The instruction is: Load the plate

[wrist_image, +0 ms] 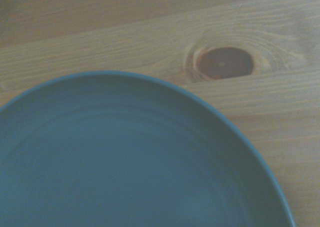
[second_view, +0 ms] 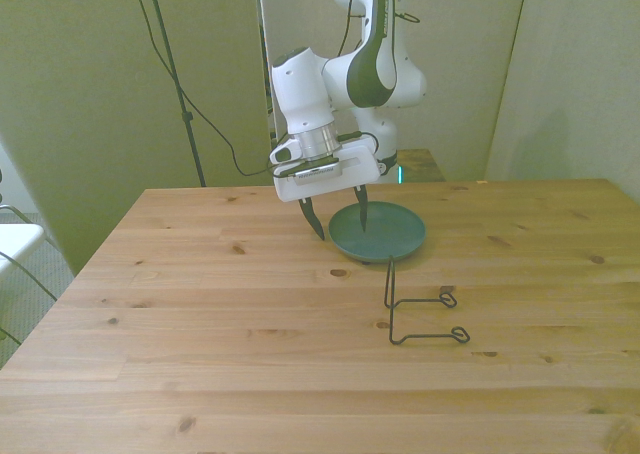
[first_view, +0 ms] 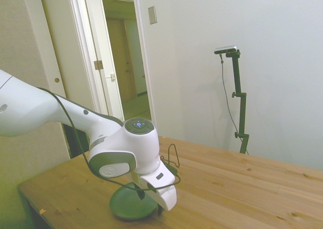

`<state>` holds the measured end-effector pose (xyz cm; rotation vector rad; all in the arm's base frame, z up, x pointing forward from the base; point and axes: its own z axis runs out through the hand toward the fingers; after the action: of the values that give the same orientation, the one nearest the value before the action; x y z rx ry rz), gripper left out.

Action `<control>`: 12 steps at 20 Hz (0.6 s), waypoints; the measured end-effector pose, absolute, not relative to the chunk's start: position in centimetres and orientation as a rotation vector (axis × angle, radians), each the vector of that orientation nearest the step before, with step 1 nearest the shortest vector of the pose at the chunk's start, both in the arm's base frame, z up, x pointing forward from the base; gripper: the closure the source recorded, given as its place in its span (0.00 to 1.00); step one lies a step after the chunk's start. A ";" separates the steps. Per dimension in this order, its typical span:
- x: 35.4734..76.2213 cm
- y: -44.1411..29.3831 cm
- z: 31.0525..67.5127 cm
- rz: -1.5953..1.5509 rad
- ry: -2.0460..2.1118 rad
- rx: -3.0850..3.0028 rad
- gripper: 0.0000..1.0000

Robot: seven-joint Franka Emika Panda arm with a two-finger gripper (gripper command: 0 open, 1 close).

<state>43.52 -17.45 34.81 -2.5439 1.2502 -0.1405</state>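
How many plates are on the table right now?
1. The plate lies flat on the wooden table, under the open end effector, just beyond the black wire stand. No others visible.

You're looking at the plate (second_view: 385, 236) sitting flat on the table (second_view: 200, 314), toward the far side and a little to the front view's right of middle. The gripper (second_view: 340, 220) is hanging over the plate's rim on the front view's left, one finger coming down over the rim and the other outside it, over bare wood. The wire stand (second_view: 420, 312) is sitting nearer the camera, just in front of the plate. From the wrist, a knot (wrist_image: 223, 63) is lying just beyond the plate's (wrist_image: 125, 162) edge.
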 end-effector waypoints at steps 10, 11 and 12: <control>43.6 -18.2 34.4 -0.130 1.245 -2.581 1.00; 43.6 -18.3 34.4 -0.129 1.246 -2.584 1.00; 43.6 -18.5 34.4 -0.129 1.248 -2.586 1.00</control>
<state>43.60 -18.46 34.36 -2.5864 1.2476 -0.1289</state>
